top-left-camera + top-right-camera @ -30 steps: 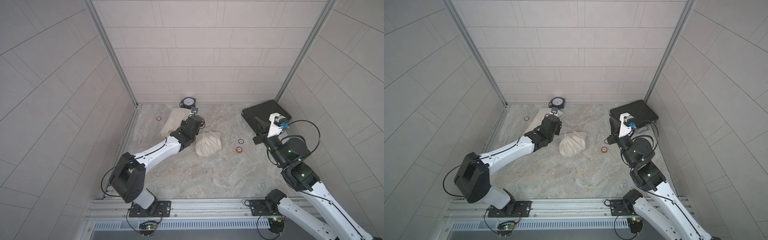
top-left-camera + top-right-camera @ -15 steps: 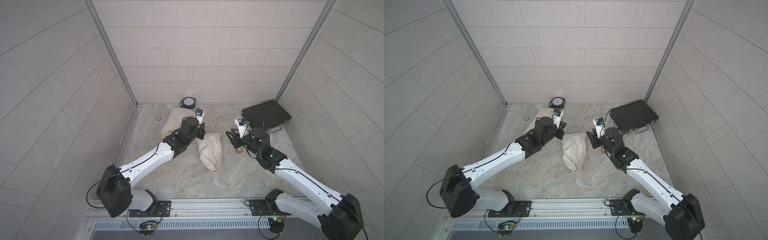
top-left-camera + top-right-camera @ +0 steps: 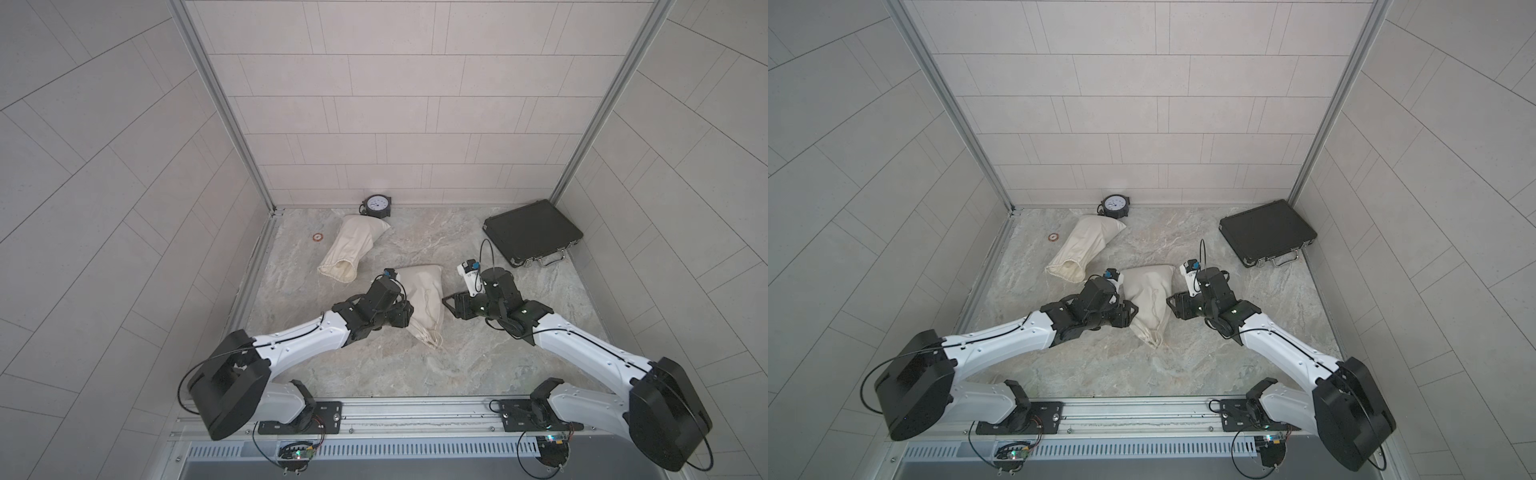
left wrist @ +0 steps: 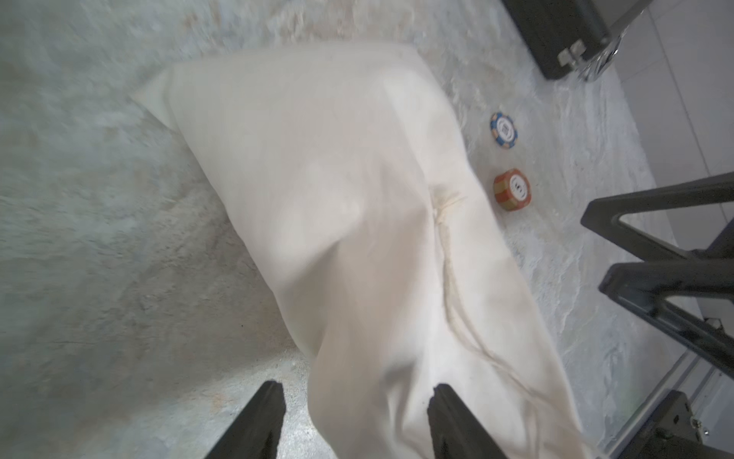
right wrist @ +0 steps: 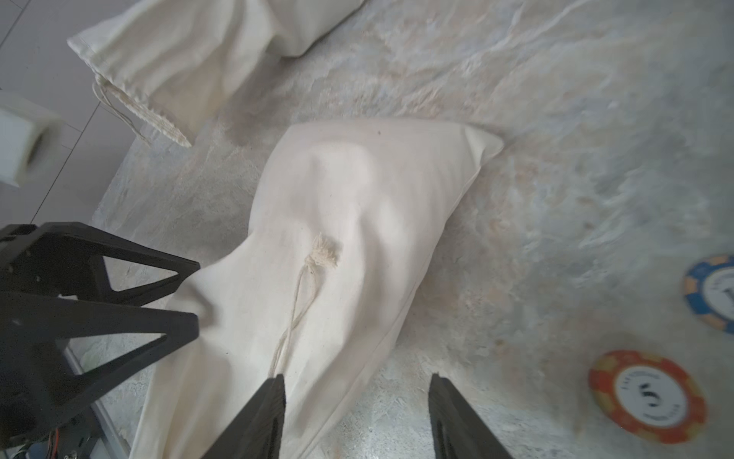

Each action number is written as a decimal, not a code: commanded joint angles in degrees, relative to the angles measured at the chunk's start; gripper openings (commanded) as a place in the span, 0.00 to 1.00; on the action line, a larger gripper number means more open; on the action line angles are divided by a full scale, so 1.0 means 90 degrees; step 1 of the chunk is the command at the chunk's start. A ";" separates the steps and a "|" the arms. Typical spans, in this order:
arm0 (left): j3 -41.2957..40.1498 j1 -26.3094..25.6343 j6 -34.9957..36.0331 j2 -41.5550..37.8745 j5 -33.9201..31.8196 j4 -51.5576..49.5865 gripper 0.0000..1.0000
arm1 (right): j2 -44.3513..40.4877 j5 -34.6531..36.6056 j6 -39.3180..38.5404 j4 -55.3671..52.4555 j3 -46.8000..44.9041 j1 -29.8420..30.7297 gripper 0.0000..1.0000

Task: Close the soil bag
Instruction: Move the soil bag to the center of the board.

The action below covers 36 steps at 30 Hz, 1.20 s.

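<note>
My left gripper and right gripper have just let go, jaws apart. The soil bag now lies on the table between them, its neck seemingly cinched through the blur, so closing looks done.

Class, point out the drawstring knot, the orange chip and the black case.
drawstring knot [image 5: 323, 253]: right wrist view, frayed tuft.
orange chip [image 5: 647, 396]: right wrist view, face centre.
black case [image 3: 532, 232]: in a top view, lid middle.
</note>
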 commanded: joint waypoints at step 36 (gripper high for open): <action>-0.0301 -0.0024 0.1333 -0.0478 -0.0376 0.1215 0.56 | 0.1323 -0.0764 -0.0922 -0.2150 0.2096 -0.0249 0.66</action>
